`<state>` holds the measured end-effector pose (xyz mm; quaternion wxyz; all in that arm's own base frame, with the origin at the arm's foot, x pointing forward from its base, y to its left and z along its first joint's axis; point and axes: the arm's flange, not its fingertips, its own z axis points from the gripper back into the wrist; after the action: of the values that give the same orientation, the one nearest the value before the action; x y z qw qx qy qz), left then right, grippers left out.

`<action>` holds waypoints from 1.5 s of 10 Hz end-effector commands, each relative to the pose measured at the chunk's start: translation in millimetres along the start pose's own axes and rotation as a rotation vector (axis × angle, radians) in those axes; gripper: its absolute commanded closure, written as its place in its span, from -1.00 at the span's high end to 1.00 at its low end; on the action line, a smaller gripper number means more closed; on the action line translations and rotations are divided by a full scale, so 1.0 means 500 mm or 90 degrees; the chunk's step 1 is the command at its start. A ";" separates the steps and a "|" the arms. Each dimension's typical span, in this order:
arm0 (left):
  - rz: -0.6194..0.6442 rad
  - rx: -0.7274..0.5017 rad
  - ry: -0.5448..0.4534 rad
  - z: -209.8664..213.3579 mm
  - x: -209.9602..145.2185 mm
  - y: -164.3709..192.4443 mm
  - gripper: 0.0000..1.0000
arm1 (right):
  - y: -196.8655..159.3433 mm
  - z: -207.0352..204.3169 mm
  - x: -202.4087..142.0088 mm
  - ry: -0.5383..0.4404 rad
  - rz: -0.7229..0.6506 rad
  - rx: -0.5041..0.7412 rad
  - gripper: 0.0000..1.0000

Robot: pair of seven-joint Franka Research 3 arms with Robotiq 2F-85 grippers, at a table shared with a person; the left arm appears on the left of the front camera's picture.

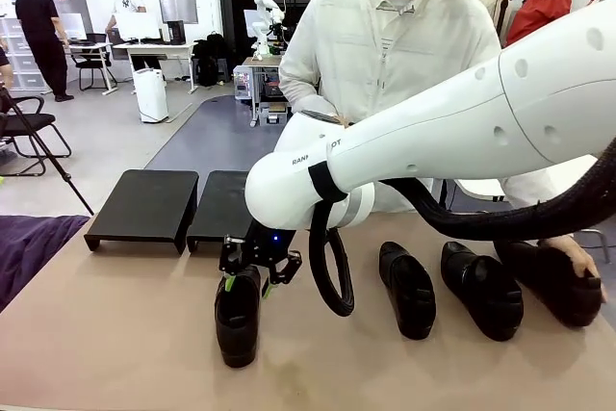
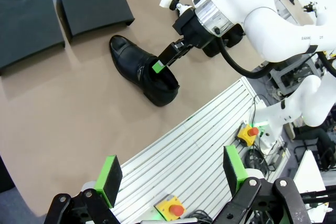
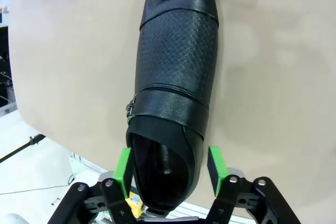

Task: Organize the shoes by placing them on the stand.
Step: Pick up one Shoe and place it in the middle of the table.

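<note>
While both halves of the low black tray-like stand [image 1: 144,204] lie bare, the step in hand looks like getting the first shoe onto it. That black leather slip-on shoe with a perforated upper [image 3: 176,61] lies flat on the tan desk [image 1: 115,334], just short of the stand on the robot's side, with its toe towards the stand and its heel away from it. The right claw [image 3: 168,169] is released, its green pads standing either side of the heel rim with a sliver of gap on one side, so nothing is gripped. The left claw [image 2: 170,174] hangs spread and empty, well back from the stand over the desk's near edge. Three more black shoes [image 1: 408,288] wait well to the right of the stand, and a person's hand [image 1: 582,262] rests on the farthest. The next move probably calls for pinching the heel firmly, lifting it clear of the stand's front lip, and setting the shoe down square on one half.
</note>
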<state>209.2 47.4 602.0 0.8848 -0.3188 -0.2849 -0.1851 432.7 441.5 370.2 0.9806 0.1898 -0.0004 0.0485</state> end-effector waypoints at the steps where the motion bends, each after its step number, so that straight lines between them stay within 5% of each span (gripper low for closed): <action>1: -0.009 -0.013 -0.004 0.002 -0.001 0.000 1.00 | -0.009 0.022 -0.003 0.010 0.017 0.016 1.00; 7: -0.009 -0.013 -0.004 0.002 -0.001 0.000 1.00 | -0.077 0.192 -0.094 -0.011 0.057 -0.018 1.00; 9: -0.009 -0.013 -0.004 0.002 -0.001 0.000 1.00 | -0.125 0.219 -0.100 -0.023 0.041 0.024 1.00; 12: -0.009 -0.013 -0.004 0.002 -0.001 0.000 1.00 | -0.019 0.141 -0.082 0.077 0.163 0.055 1.00; 15: -0.009 -0.013 -0.004 0.002 -0.001 0.000 1.00 | 0.115 0.038 -0.071 0.194 0.300 0.002 1.00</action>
<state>209.2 47.5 602.1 0.8849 -0.3186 -0.2850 -0.1850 372.1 470.3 403.3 0.9400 0.2034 0.0836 0.2609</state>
